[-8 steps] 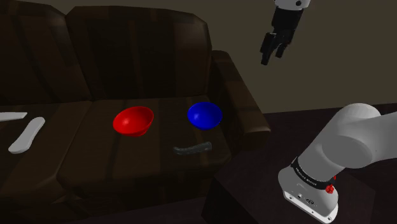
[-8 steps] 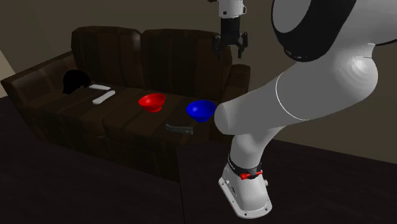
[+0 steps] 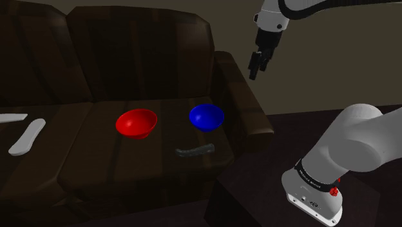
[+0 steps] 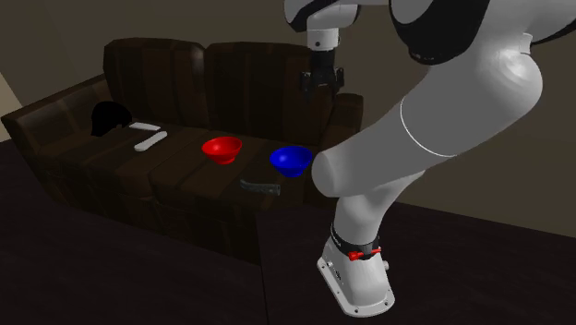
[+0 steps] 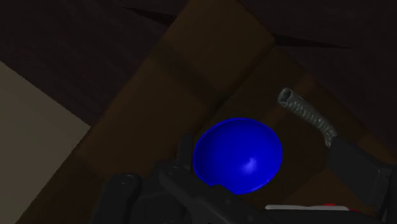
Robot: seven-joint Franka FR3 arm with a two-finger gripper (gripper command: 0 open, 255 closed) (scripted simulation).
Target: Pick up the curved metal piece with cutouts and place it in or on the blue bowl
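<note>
Dim sofa, end effector hanging high above.
Grey curved piece beside blue bowl barely stands out; fingers apart, holding nothing.

One dark brown sofa spans the left and middle of the shoulder view. On its seat there are two bowls: one red bowl at centre and one blue bowl just right of centre. One curved grey metal piece lies below the blue bowl. Two flat white pieces sit at the left edge: one long rounded strip and one thin slab. One black rounded object shows at the second exterior view's left. One white robot arm at lower right carries one black gripper with two fingers, upper right. One dark stand sits under it.
</note>
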